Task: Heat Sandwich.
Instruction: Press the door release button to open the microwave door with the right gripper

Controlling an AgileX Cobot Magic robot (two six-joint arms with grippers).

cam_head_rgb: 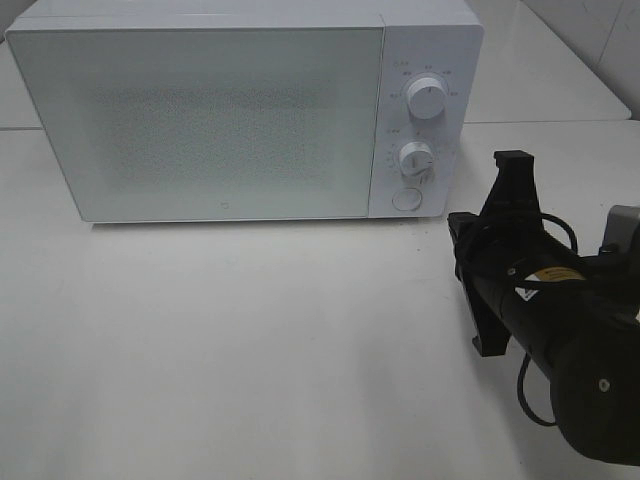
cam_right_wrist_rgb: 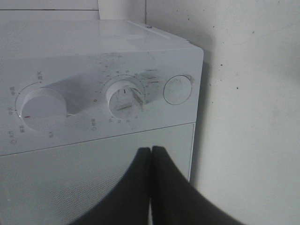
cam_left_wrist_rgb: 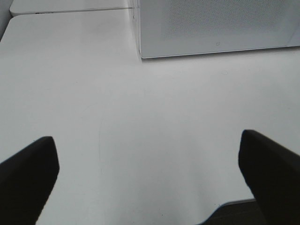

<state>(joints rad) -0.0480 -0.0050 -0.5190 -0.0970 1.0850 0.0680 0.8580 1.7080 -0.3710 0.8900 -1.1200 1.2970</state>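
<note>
The sandwich is out of view in every frame. The white microwave [cam_head_rgb: 200,120] stands at the back of the table with its door closed; its frosted door also shows in the left wrist view [cam_left_wrist_rgb: 211,23] and the right wrist view [cam_right_wrist_rgb: 70,183]. My right gripper [cam_head_rgb: 462,230] hangs in front of the control panel, rolled on its side, and its fingertips [cam_right_wrist_rgb: 145,161] are pressed together with nothing between them. My left gripper [cam_left_wrist_rgb: 147,140] is wide open over bare table, some way in front of the microwave's left corner, and it holds nothing.
The panel carries an upper knob [cam_head_rgb: 427,98], a lower knob [cam_head_rgb: 415,158] and a round button [cam_head_rgb: 405,198]; the right wrist view shows that button [cam_right_wrist_rgb: 178,89] close ahead. The white table [cam_head_rgb: 250,330] spreads before the microwave. A tiled wall is behind.
</note>
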